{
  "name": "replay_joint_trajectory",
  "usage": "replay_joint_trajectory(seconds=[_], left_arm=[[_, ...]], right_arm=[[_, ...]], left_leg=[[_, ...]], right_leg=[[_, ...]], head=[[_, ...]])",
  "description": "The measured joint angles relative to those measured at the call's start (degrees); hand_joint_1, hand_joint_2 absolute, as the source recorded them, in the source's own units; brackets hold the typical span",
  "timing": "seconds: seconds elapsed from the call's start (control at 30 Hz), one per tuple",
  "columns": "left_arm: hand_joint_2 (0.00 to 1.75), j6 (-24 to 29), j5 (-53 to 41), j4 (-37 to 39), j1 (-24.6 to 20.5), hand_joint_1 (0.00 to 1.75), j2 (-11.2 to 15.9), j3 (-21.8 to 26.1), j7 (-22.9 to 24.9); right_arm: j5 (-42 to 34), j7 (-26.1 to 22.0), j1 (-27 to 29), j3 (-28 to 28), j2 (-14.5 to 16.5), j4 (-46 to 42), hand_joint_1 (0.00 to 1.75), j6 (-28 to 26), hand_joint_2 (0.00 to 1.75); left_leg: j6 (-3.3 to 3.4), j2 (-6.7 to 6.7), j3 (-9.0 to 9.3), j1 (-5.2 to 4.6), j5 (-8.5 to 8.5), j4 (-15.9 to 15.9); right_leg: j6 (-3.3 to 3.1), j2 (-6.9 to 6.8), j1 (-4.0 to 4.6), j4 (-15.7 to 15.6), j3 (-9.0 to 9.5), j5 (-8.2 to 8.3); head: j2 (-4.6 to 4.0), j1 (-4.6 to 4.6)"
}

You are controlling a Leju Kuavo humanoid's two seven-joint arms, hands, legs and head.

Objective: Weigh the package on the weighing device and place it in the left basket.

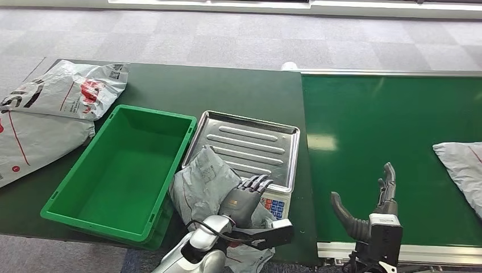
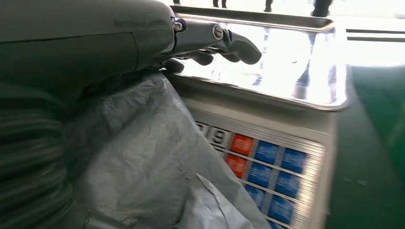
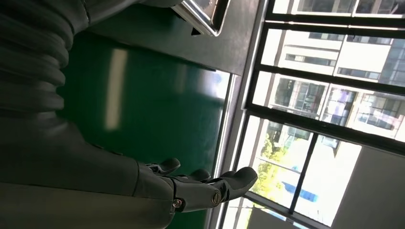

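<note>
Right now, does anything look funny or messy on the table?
Yes. The grey package sits crooked, half on the scale's tray, drooping over its keypad. The left hand rests on it.

Two grey mailer bags [image 1: 54, 108] are lying at upper left on the dark green table [image 1: 227, 91]. Another grey bag [image 1: 463, 165] is sitting at right edge on the green conveyor belt [image 1: 386, 131]. Grey carpet floor [image 1: 239, 37] is running along top.
</note>
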Motion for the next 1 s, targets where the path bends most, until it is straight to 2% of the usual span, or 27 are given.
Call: replay_joint_trajectory(seconds=[0.07, 0.13, 0.2, 0.3, 0.37, 0.57, 0.7, 0.8, 0.87, 1.0], left_arm=[[1.75, 2.00, -5.54, -2.19, 2.25, 0.00, 0.29, 2.20, 1.93], [1.75, 3.72, -8.19, -5.50, 4.61, 0.00, 0.40, 4.81, 1.40], [1.75, 6.19, -7.03, -9.94, 6.66, 0.00, 0.40, 7.40, -1.99], [1.75, 14.77, 2.05, -20.40, 9.58, 0.00, 0.87, 10.21, -12.08], [1.75, 19.28, 6.81, -28.32, 11.09, 0.00, 1.60, 11.46, -16.51], [1.75, 21.94, 9.96, -42.81, 16.57, 0.00, 3.68, 13.80, -18.94], [1.75, 20.77, 10.68, -47.75, 18.38, 0.00, 4.67, 14.14, -18.91], [1.75, 18.09, 9.70, -49.93, 19.37, 0.00, 5.30, 14.14, -16.98], [1.75, 14.07, 8.20, -50.78, 20.03, 0.00, 5.69, 14.15, -13.84], [1.75, 0.67, 3.29, -50.56, 21.56, 0.00, 6.36, 14.34, -6.20]], right_arm=[[1.77, 0.15, 1.77, -1.23, 0.64, -2.22, 0.00, -0.07, 1.75], [3.54, 0.50, 3.47, -2.36, 1.51, -4.25, 0.00, -0.07, 1.75], [4.99, 0.66, 4.91, -3.60, 2.74, -6.04, 0.00, -0.08, 1.75], [7.73, 0.75, 6.98, -5.85, 5.64, -8.85, 0.00, 0.05, 1.75], [9.68, 1.29, 8.09, -7.27, 7.74, -10.85, 0.00, 0.41, 1.75], [12.17, 2.59, 10.01, -11.12, 12.14, -15.04, 0.00, 2.76, 1.75], [12.67, 2.04, 10.51, -13.47, 14.46, -16.72, 0.00, 6.27, 1.75], [12.79, 1.21, 10.50, -15.49, 16.08, -17.54, 0.00, 8.51, 1.75], [12.96, 0.89, 10.48, -16.61, 16.88, -17.99, 0.00, 9.40, 1.75], [13.52, 0.80, 10.21, -18.52, 18.05, -18.62, 0.00, 11.24, 1.75]], left_leg=[[-0.01, 0.06, 0.01, 0.00, -0.02, -0.01], [-0.01, 0.05, 0.00, 0.01, -0.02, -0.02], [-0.03, 0.03, -0.01, 0.04, -0.01, -0.02], [-0.04, 0.02, -0.04, 0.06, 0.00, -0.04], [-0.04, 0.02, -0.02, 0.06, -0.01, -0.05], [-0.03, 0.00, -0.01, 0.05, -0.01, -0.06], [-0.03, 0.01, 0.01, 0.05, -0.01, -0.06], [-0.03, 0.01, 0.03, 0.05, -0.01, -0.06], [-0.03, 0.01, 0.04, 0.05, -0.01, -0.06], [-0.03, 0.01, 0.05, 0.05, -0.01, -0.06]], right_leg=[[0.00, 0.06, 0.02, 0.00, -0.04, 0.00], [-0.01, 0.05, 0.05, 0.01, -0.06, -0.01], [-0.02, 0.04, 0.07, 0.03, -0.07, -0.02], [-0.05, 0.03, 0.07, 0.07, -0.08, -0.04], [-0.06, 0.03, 0.07, 0.07, -0.05, -0.07], [-0.09, -0.03, 0.05, 0.04, -0.02, -0.12], [-0.09, -0.03, 0.04, 0.04, 0.00, -0.11], [-0.09, -0.03, 0.04, 0.04, 0.03, -0.11], [-0.09, -0.03, 0.04, 0.04, 0.03, -0.11], [-0.09, -0.02, 0.04, 0.04, 0.02, -0.11]], head=[[0.00, -0.01], [0.00, -0.01], [0.00, -0.01], [0.00, 0.00], [0.00, 0.00], [0.00, -0.01], [0.00, -0.01], [0.00, -0.01], [0.00, -0.01], [0.00, 0.00]])
